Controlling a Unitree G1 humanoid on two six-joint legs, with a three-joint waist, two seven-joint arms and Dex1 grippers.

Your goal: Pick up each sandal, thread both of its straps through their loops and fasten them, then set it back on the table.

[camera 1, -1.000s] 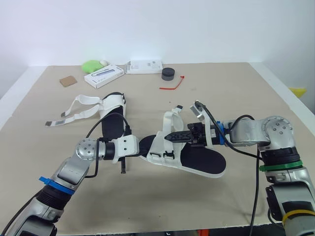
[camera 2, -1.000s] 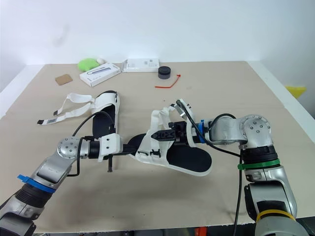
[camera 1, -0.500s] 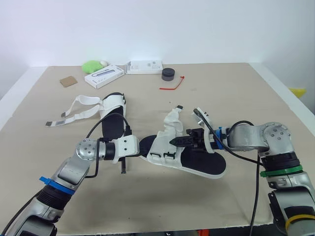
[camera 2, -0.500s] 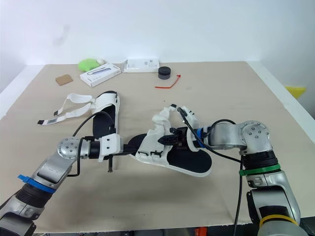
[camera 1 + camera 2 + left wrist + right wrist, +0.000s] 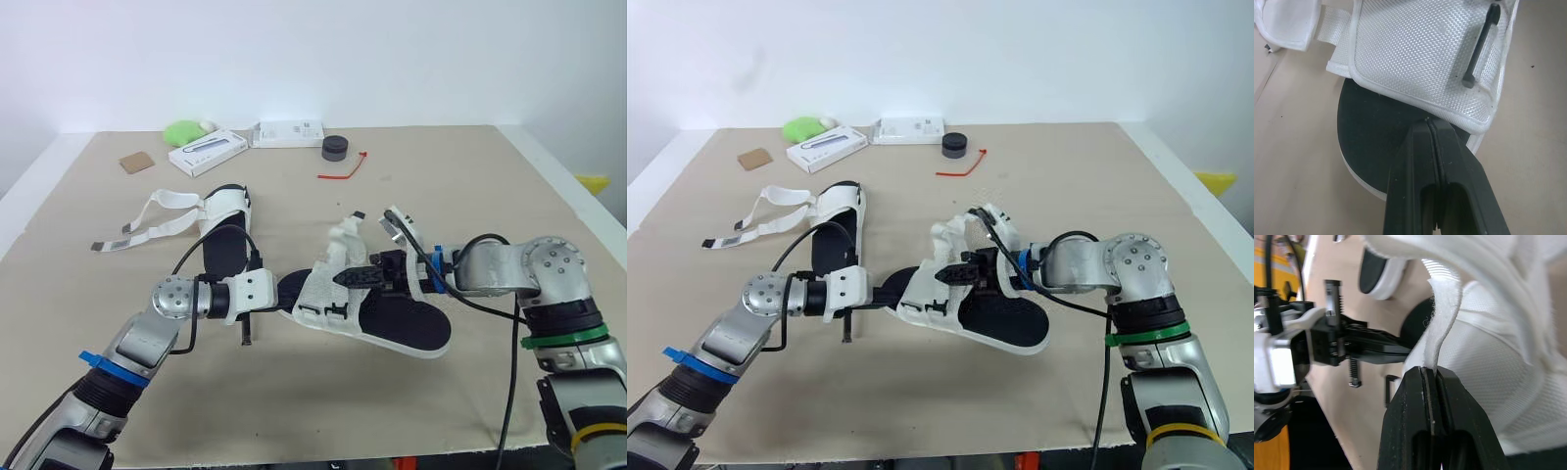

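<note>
Near the middle of the table's (image 5: 470,176) front edge, one sandal (image 5: 392,318) has its long axis roughly along that edge, its right end angled frontward. The second sandal (image 5: 227,208), nearer the left edge, points toward the far edge. The left gripper (image 5: 1429,122) rests shut on the first sandal's left sole end. The right gripper (image 5: 1429,369) pinches its white strap (image 5: 1442,318).

In the head views the tips of the left claw (image 5: 292,291) blend into the black sole of the near sandal (image 5: 397,318), so where they end is hard to tell. In the right wrist view the sandal's white fabric closest to the camera is blurred. A black cable (image 5: 227,227) covers part of the far sandal (image 5: 227,201). The print on the nearer white box (image 5: 207,152) and the farther white box (image 5: 289,132) is too small to read. A yellow thing (image 5: 594,182) is cut by the picture's edge.
</note>
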